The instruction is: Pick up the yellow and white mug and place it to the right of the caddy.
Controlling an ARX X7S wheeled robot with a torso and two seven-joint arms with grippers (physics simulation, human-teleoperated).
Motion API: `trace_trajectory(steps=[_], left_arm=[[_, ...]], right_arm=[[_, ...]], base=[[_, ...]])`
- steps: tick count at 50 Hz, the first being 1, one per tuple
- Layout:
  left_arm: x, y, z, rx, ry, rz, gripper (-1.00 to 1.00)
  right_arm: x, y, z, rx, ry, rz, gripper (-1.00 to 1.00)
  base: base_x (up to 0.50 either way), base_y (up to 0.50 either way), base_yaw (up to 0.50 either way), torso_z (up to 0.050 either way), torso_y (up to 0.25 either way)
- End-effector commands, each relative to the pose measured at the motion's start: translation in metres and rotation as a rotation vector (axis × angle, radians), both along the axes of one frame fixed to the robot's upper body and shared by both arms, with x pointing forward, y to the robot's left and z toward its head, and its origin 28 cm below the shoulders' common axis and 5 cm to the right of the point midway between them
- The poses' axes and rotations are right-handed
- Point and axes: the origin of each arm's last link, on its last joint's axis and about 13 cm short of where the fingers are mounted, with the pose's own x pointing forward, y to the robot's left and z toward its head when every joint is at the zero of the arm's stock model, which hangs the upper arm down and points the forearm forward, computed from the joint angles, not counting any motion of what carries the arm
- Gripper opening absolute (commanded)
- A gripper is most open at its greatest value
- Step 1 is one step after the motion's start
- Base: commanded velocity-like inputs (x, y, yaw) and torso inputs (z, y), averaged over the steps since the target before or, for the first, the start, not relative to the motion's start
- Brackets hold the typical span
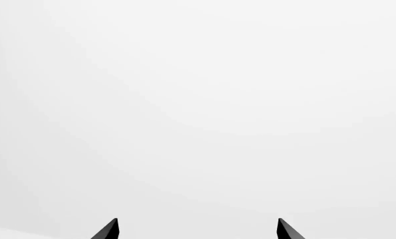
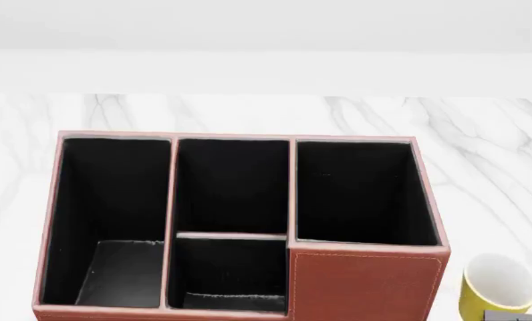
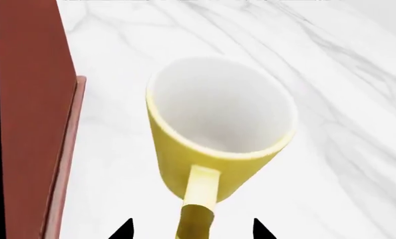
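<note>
**Mug upright beside the caddy, right gripper lined up on its handle**

Left wrist view: only blank pale surface is shown, with the two dark fingertips of the left gripper (image 1: 196, 229) spread wide apart and nothing between them. Neither task object is caught here.

Head view: the caddy (image 2: 364, 284) is seen filling the middle of the marble table (image 2: 480, 147), its black-lined compartments empty. The yellow and white mug (image 2: 498, 287) is found upright just beside the caddy's right-hand wall, near the lower corner of the picture and partly cut off by the edge. A grey sliver below it is probably part of the right arm, though too little is shown to be sure. The left arm is not seen at all, so the right arm is judged the nearer.

Right wrist view: the mug is looked down into, white inside, with its loop handle (image 3: 201, 191) pointed straight back toward the right gripper (image 3: 192, 230). The fingertips are held apart, one on each side of the handle, and no contact can be made out. Whether the mug rests on the table cannot be told for certain; its base is hidden.
</note>
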Motion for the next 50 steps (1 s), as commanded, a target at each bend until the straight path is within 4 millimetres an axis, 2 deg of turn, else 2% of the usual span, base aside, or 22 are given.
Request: trace_trajectory(steps=[1,11,27,44,50], left_arm=[[0.0,0.001,0.0,-0.001,-0.001,0.001,1.0],[0.0,0.0,0.0,-0.003,0.002,-0.005,1.0],[0.001,-0.002,-0.001,-0.002,0.007,-0.008,1.0],[0.0,-0.001,0.0,-0.004,0.003,-0.01,1.0],[0.0,-0.001,0.0,-0.004,0.004,-0.011,1.0]], right_arm=[[0.0,0.0,0.002,-0.004,-0.009,-0.002,1.0],[-0.003,0.001,0.012,-0.004,-0.035,0.003,1.0],[-0.032,0.007,0.064,0.007,-0.206,0.045,1.0],[-0.054,0.011,0.098,0.004,-0.318,0.075,1.0],[-0.068,0.013,0.114,0.001,-0.381,0.086,1.0]], base=[[0.0,0.0,0.0,0.0,0.0],[0.0,0.0,0.0,0.0,0.0],[0.0,0.0,0.0,0.0,0.0],[0.0,0.0,0.0,0.0,0.0],[0.0,0.0,0.0,0.0,0.0]])
